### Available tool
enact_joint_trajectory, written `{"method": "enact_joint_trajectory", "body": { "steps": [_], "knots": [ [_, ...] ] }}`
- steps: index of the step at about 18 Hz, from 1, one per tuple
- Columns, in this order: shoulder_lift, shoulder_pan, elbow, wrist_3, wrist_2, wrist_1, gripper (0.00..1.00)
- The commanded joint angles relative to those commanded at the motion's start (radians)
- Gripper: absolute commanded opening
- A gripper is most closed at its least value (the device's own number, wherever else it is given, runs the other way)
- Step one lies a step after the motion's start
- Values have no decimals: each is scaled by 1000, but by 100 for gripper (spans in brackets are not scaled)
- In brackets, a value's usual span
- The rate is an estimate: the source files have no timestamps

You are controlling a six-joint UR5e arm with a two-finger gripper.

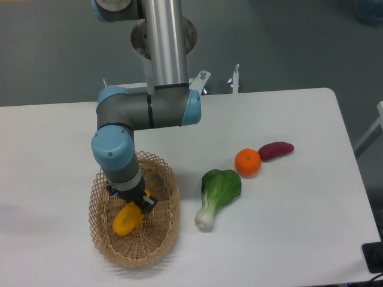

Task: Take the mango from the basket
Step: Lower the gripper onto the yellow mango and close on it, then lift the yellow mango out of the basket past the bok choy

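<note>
The mango (pixel 126 220), yellow shading to orange, lies tilted inside the tan wicker basket (pixel 163 179) at the front left of the table. My gripper (pixel 135 201) reaches straight down into the basket and sits on the mango's upper right end, which it hides. One dark finger (pixel 148 204) shows against the mango's right side; the other finger is hidden behind the wrist. I cannot tell whether the jaws have closed on the fruit. The mango's lower end looks close to the basket floor.
A green bok choy (pixel 218 188) lies right of the basket. A round orange (pixel 248 161) and a purple oblong vegetable (pixel 276 149) lie further right. The arm's upright column (pixel 164 48) stands behind the basket at the table's far edge.
</note>
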Motion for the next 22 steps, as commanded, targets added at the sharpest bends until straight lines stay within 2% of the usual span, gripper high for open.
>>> {"method": "enact_joint_trajectory", "body": {
  "steps": [4, 8, 10, 15, 17, 20, 22],
  "knots": [
    [8, 2, 3, 8, 0, 0, 44],
    [52, 17, 15, 34, -8, -8, 45],
    [84, 50, 24, 73, -5, -11, 47],
    [112, 138, 103, 101, -21, -49, 46],
    [115, 178, 133, 145, -32, -93, 46],
    [152, 259, 166, 265, -50, -188, 46],
    [167, 314, 181, 334, -75, -224, 46]
  ]
}}
